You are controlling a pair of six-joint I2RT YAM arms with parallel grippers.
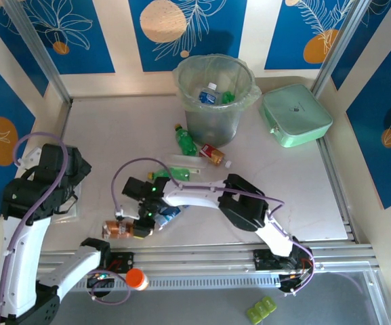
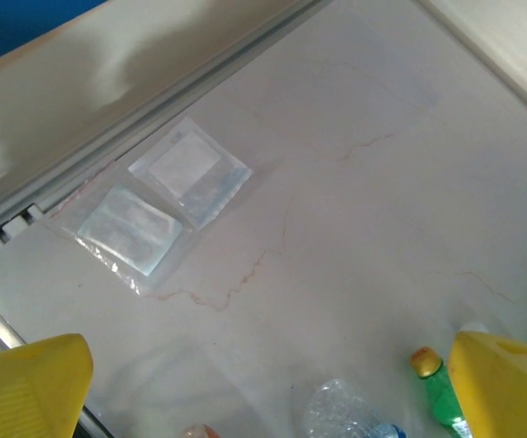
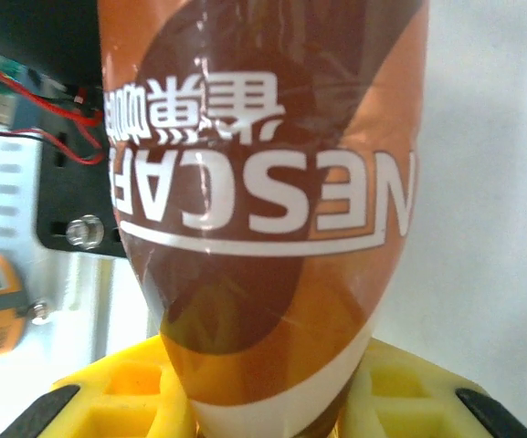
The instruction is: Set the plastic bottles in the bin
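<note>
Right pincer [image 3: 268, 401] grips the brown bottle [image 3: 263, 182] at its tapered end, so it may slip on lifting; left pincer [image 2: 268, 383] is open.

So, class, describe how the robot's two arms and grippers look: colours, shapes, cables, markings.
Both the left arm and right arm have smooth white link shells, chunky black joints and a looping purple cable. Small green lights glow at the right wrist. The left gripper and right gripper carry blocky bright-yellow fingers; the right one's show moulded recesses.
</note>
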